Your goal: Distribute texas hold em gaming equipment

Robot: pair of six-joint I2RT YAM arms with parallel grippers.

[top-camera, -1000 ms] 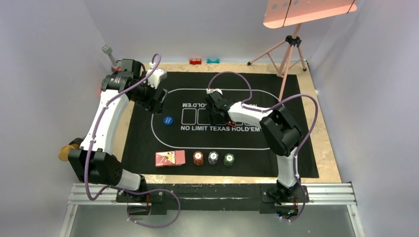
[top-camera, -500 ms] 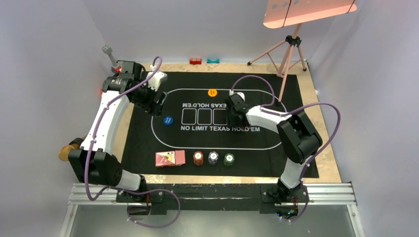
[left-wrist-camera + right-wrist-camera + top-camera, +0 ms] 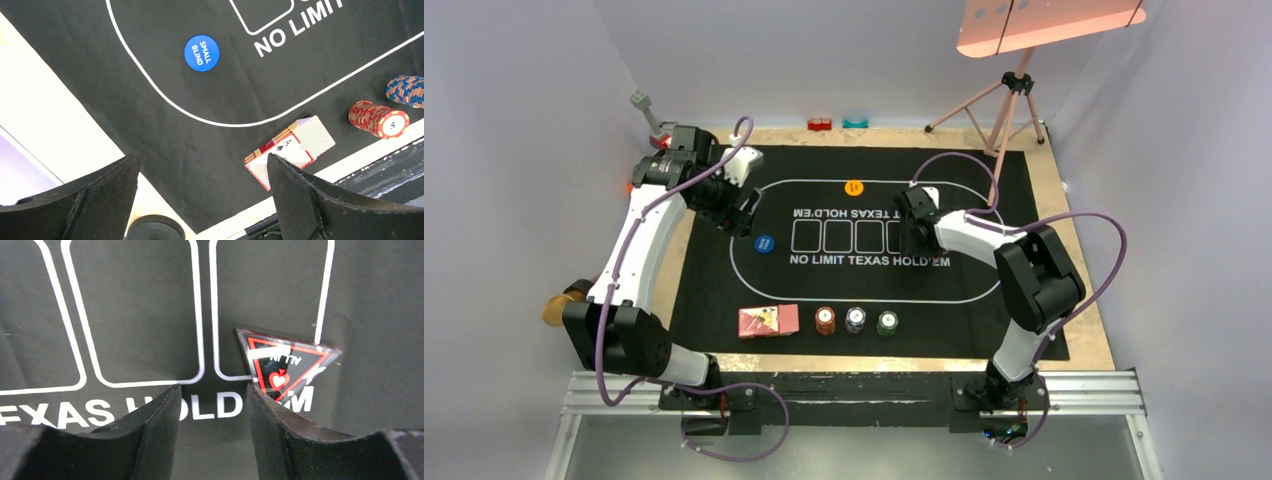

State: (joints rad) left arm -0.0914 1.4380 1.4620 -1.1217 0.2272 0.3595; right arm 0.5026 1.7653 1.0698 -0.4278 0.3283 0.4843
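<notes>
My right end effector [image 3: 212, 432] stood half-open over the black printed mat [image 3: 135, 315], with nothing between its jaws. My worry was a miss. The dark, red-edged triangular marker [image 3: 282, 367] lay flat and thin, so jaws closing there would likely pinch only mat or nudge the marker sideways. It rested on the mat's lettering just beyond the right-hand finger [image 3: 280, 430], to the right of the gap and not within it. My left end effector [image 3: 202, 200] hung wide and empty. The round blue "SMALL BLIND" disc [image 3: 201, 52] lay on the mat to its near side, apart.
</notes>
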